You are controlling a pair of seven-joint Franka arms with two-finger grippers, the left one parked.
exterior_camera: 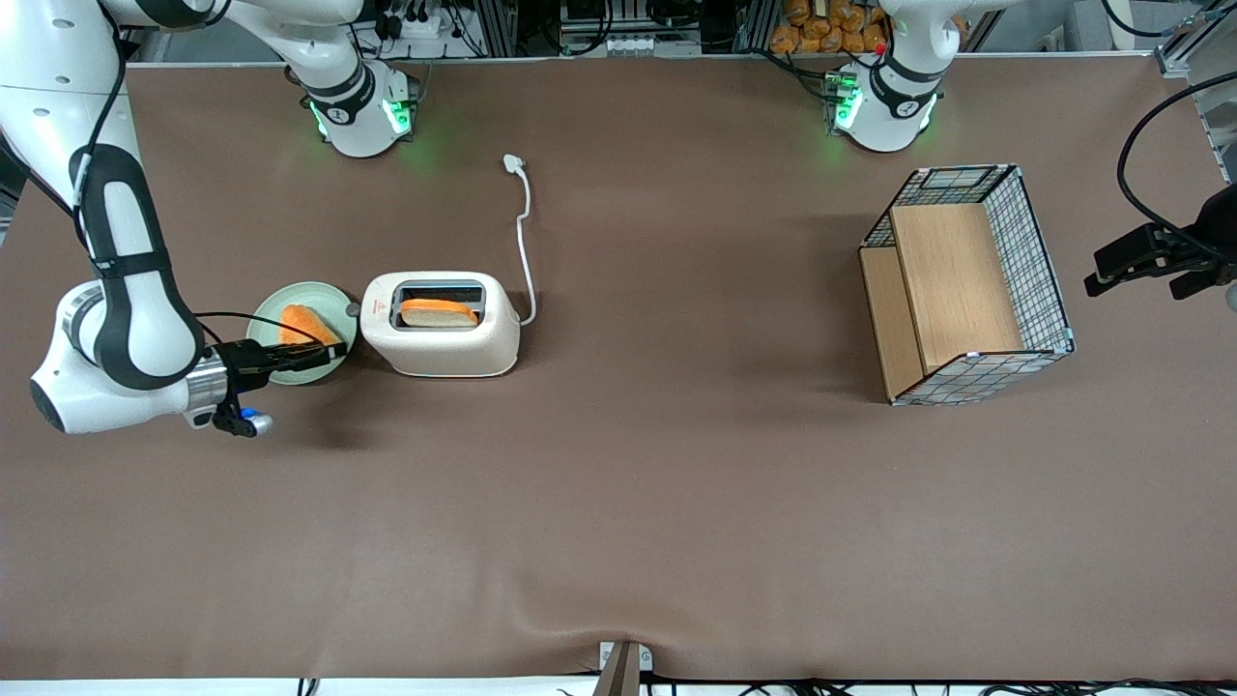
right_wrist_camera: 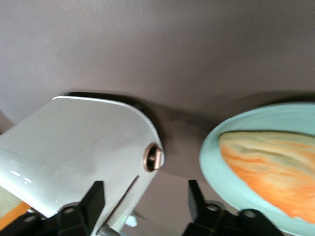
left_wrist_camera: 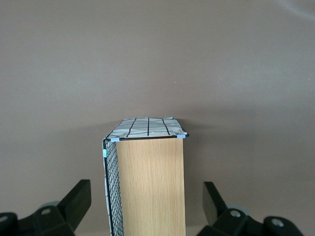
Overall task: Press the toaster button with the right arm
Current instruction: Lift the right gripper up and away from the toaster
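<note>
Right arm (exterior_camera: 116, 290) bent low, hand (right_wrist_camera: 142, 199) fingers apart, over the plate (exterior_camera: 275, 324) beside the toaster (exterior_camera: 440, 324)

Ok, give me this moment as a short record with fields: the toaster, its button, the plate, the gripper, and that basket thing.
toaster: small cream-white rounded toaster, a bread slice in its top slot, white cord trailing away from the front camera
button: tiny grey round knob on the toaster's narrow end, facing the plate
plate: pale green round plate beside that end, holding an orange-brown toast slice
gripper: slim black gripper over the plate, fingers open, pointing at the toaster, not touching the knob
basket: wire-mesh basket with wooden panels, toward the parked arm's end
</note>
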